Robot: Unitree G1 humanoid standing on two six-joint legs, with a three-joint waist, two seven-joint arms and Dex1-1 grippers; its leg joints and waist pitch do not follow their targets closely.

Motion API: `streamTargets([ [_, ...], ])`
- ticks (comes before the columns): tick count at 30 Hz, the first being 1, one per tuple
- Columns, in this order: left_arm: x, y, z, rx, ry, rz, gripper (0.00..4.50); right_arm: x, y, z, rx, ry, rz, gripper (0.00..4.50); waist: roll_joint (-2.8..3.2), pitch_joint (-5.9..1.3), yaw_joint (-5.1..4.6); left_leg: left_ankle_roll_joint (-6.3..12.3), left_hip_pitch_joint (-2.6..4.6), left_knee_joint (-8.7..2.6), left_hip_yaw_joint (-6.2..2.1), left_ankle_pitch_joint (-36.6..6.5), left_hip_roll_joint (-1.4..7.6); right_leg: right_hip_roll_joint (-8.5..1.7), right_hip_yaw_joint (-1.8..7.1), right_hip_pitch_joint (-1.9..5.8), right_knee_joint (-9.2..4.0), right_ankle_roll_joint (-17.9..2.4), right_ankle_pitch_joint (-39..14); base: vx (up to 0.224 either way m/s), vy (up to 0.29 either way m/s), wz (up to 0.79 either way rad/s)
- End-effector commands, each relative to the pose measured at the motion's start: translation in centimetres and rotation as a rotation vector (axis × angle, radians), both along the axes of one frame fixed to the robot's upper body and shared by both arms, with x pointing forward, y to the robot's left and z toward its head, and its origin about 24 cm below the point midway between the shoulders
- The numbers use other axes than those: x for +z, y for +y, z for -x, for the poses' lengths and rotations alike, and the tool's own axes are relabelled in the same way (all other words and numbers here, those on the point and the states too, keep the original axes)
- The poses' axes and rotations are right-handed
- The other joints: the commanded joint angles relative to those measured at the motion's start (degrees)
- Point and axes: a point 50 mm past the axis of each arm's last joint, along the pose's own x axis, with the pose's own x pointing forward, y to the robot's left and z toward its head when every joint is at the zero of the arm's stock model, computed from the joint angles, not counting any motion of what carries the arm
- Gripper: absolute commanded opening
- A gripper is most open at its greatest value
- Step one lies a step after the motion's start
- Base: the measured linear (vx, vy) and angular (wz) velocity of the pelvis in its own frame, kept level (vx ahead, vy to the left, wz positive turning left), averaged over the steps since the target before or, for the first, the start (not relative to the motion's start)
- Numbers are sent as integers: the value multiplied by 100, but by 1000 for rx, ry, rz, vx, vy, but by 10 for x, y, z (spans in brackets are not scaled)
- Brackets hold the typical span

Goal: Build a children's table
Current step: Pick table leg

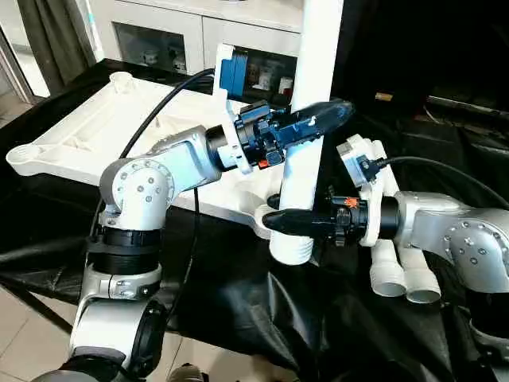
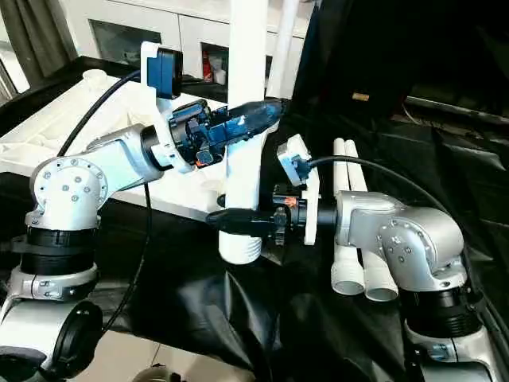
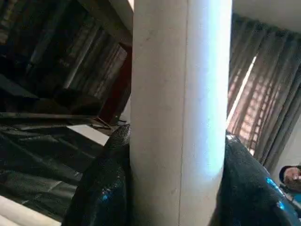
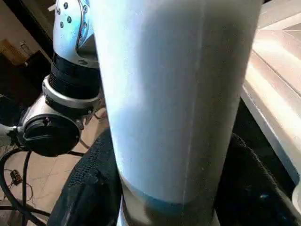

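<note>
Leg in hand: 1 white table leg (image 1: 312, 127) stands upright, its ribbed lower end just above the near corner of the tabletop.
My left claw (image 1: 306, 127): pinching the leg partway up, a finger (image 3: 101, 188) on each side.
My right claw (image 2: 238, 221): pinching the same leg low down, near its ribbed end.
Tabletop (image 1: 95, 135): white, ribbed side up, lying on the black cloth (image 1: 262, 318).
Spare legs (image 2: 362, 255): 2 lie side by side on the cloth, by my right arm.
</note>
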Motion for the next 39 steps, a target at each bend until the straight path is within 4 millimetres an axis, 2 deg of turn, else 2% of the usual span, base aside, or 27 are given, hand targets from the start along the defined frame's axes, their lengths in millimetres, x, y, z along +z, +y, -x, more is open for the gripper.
streamTargets([
  [1,10,-4,1,-15,-43,12,185,2,0,2,1,-3,-15,205,-5,-442,8,13,44,-361,-52,-500,268,-612,327,365,-469,-649,-1504,0,0,0],
  [3,9,-3,1,3,-44,13,185,2,1,1,-5,-5,-13,200,7,-443,12,2,52,-362,-56,-504,274,-614,327,357,-466,-638,-1534,0,0,0],
  [5,5,-3,-9,136,-9,-38,255,1,2,0,-24,-13,-7,198,-6,-451,7,-4,50,-358,-57,-504,284,-610,327,357,-455,-654,-1447,0,0,0],
  [7,2,-3,-18,248,16,-66,255,0,3,-2,-44,-22,1,196,-2,-446,10,3,50,-360,-58,-510,283,-615,328,356,-468,-641,-1461,0,0,0],
  [9,2,-2,-20,340,-1,-93,275,-1,5,-6,-79,-37,15,195,-13,-451,17,-3,46,-356,-57,-483,273,-613,328,368,-471,-600,-1464,0,0,0],
  [10,2,-2,-20,347,-3,-96,297,-1,5,-6,-81,-38,16,194,-11,-454,12,-19,33,-360,-66,-475,285,-621,328,369,-459,-593,-1444,0,0,0],
  [13,2,-3,-24,472,3,-128,304,-2,6,-9,-103,-47,23,194,-18,-464,9,-24,26,-354,-69,-414,291,-621,329,378,-438,-568,-1344,0,0,0],
  [15,4,-3,-22,487,9,-96,317,-2,7,-10,-115,-51,21,194,-24,-469,12,9,27,-343,-58,-392,275,-622,328,379,-438,-600,-1310,0,0,0],
  [18,6,-6,-17,470,19,-66,270,-3,8,-12,-124,-56,24,194,-28,-472,18,17,19,-342,-62,-359,277,-621,323,381,-426,-638,-1254,0,0,0],
  [20,7,-9,-12,460,22,-51,272,-3,9,-13,-131,-60,26,194,-15,-470,18,25,24,-335,-54,-422,270,-622,324,377,-451,-660,-1351,0,0,0],
  [22,8,-9,-11,458,26,-43,240,-4,9,-13,-133,-62,27,193,-13,-474,17,21,25,-337,-57,-424,274,-613,319,374,-448,-653,-1365,0,0,0],
  [25,11,-11,-9,456,35,-15,229,-5,9,-15,-155,-72,36,193,-10,-475,20,0,32,-339,-59,-478,273,-615,317,365,-467,-583,-1492,0,0,0],
  [28,12,-11,-8,446,34,-7,192,-6,9,-16,-168,-77,43,193,-19,-475,19,6,27,-338,-58,-477,264,-607,317,365,-466,-549,-1477,0,0,0],
  [30,12,-11,-7,445,35,-5,189,-6,9,-17,-171,-80,44,193,-14,-480,28,19,30,-335,-59,-462,264,-611,320,366,-466,-521,-1460,0,0,0],
  [31,12,-12,-7,436,30,0,182,-6,8,-19,-180,-76,31,228,-17,-481,29,24,25,-335,-59,-442,264,-612,317,366,-464,-514,-1444,0,0,0],
  [33,13,-12,-6,418,24,1,179,-5,7,-19,-175,-69,18,263,-19,-482,27,22,22,-335,-61,-439,264,-611,314,368,-458,-517,-1440,0,0,0],
  [39,14,-14,-5,372,4,-19,179,-2,2,-17,-114,-84,30,305,-23,-479,40,54,25,-334,-58,-425,266,-602,315,369,-451,-531,-1379,0,0,0],
])
